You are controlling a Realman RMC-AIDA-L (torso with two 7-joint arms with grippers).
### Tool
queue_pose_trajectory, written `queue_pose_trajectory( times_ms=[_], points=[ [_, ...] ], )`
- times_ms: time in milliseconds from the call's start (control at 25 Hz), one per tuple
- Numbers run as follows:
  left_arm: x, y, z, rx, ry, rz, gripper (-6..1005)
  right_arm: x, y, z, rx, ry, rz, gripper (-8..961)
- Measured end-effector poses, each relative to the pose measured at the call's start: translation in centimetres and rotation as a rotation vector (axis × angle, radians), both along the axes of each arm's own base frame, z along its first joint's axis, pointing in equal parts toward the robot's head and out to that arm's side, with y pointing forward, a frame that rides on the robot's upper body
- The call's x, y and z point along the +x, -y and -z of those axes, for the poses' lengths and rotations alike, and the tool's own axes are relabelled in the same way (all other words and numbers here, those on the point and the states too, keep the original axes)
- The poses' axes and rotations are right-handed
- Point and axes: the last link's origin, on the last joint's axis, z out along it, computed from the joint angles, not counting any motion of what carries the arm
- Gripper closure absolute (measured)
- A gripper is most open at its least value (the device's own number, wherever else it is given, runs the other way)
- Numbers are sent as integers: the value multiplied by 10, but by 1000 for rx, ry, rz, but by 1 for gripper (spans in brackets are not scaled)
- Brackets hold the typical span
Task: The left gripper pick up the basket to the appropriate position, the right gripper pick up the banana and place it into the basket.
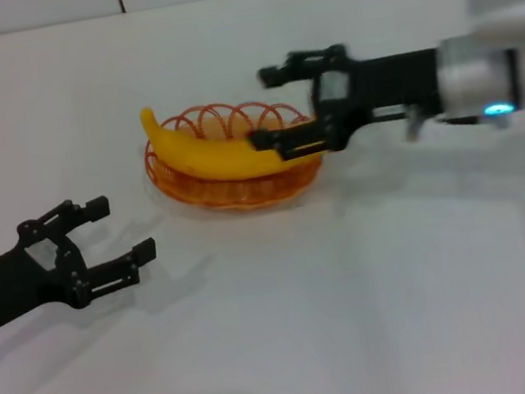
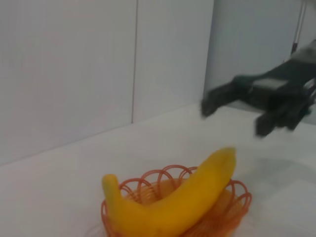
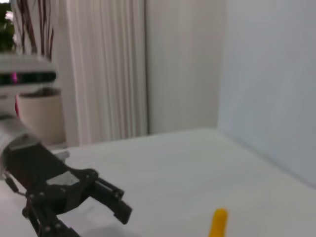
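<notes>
The yellow banana (image 1: 216,152) lies in the orange wire basket (image 1: 242,190) on the white table, its stem end sticking up over the basket's left rim. Both show in the left wrist view, the banana (image 2: 182,202) resting in the basket (image 2: 232,207). My right gripper (image 1: 270,108) is open, raised at the basket's right side, with its lower finger just over the banana's right end and no hold on it. It also shows in the left wrist view (image 2: 232,116). My left gripper (image 1: 123,229) is open and empty at the left, apart from the basket; it also shows in the right wrist view (image 3: 111,210).
The white table (image 1: 362,321) stretches in front of the basket. A white wall (image 1: 33,8) runs behind it. The right wrist view shows curtains (image 3: 98,69) and a tip of the banana (image 3: 218,222).
</notes>
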Motion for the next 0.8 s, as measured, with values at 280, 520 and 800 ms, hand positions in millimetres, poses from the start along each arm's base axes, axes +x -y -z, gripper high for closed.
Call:
queue_pose_trajectory(
  times_ms=[280,520,800],
  points=[
    [-2,0,-2,16,-4,4,96,55,34,-48,108,-56,82,69],
    [-5,2,-2,21,-7,-9,96,96,61,-46,127,-14,122,69],
    [-9,7,0,33,-19,-1,95,109,74,-43,207,8,81,69]
  ],
)
